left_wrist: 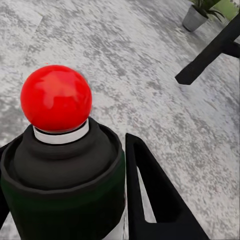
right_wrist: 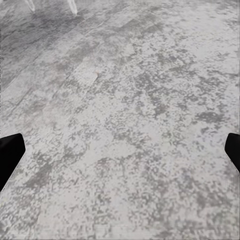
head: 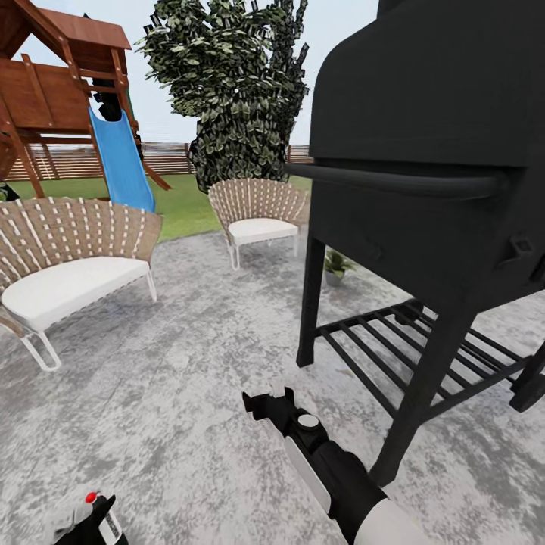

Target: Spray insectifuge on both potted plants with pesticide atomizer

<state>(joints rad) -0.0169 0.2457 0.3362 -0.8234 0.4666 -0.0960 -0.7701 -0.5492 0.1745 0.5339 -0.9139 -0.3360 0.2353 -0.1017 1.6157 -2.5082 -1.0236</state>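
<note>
Trouble lay ahead: your left hand [left_wrist: 70, 200] gripped the pesticide atomizer [left_wrist: 60, 165], your right hand [head: 269, 405] hung released, and the potted plant [head: 335, 266] sat beyond the grill [head: 424, 189], whose leg you could clip driving closer.

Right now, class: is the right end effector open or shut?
Open. In the right wrist view its two dark fingertips sit at opposite edges, with bare grey patio between them. The right end effector holds nothing.

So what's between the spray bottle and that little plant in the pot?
In the head view, mostly bare grey patio lies between the pesticide atomizer in the left gripper and the potted plant, with the black grill's leg beside the plant.
</note>
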